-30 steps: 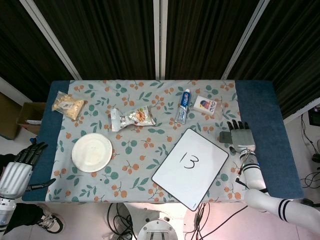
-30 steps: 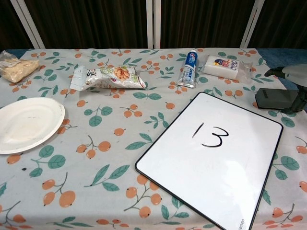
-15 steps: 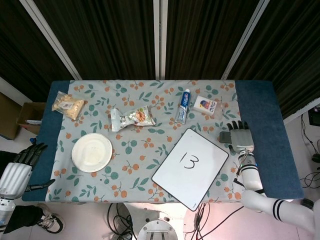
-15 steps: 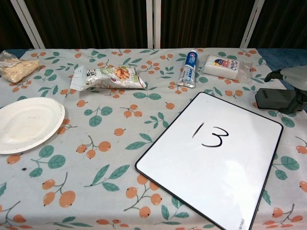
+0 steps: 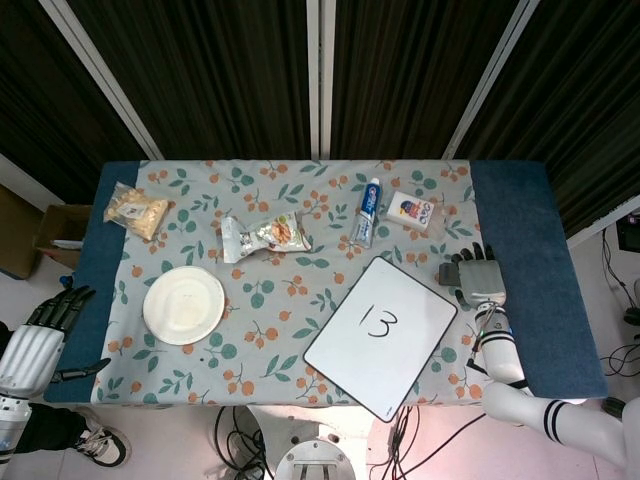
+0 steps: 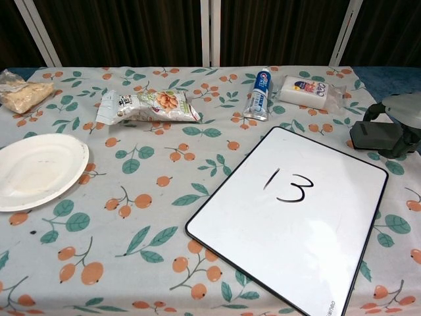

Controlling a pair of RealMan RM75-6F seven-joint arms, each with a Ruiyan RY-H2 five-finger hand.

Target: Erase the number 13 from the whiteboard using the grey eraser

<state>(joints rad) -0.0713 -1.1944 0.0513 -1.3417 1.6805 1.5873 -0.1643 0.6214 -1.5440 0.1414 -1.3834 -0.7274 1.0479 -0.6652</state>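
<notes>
Right hand [image 5: 483, 277] fingers curl around the grey eraser [image 6: 375, 136] beside the whiteboard [image 6: 289, 217]; the white plate [image 6: 36, 170] lies bare.

grey eraser [image 6: 376, 135], white whiteboard [image 6: 289, 224], floral tablecloth [image 6: 151, 197]

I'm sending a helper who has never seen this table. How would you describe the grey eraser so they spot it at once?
Find the whiteboard marked 13 at the table's near right. Just beyond its far right corner lies the grey eraser, under the robot's right hand. It is a plain dark grey block, unlike the printed white packet further back.
</notes>
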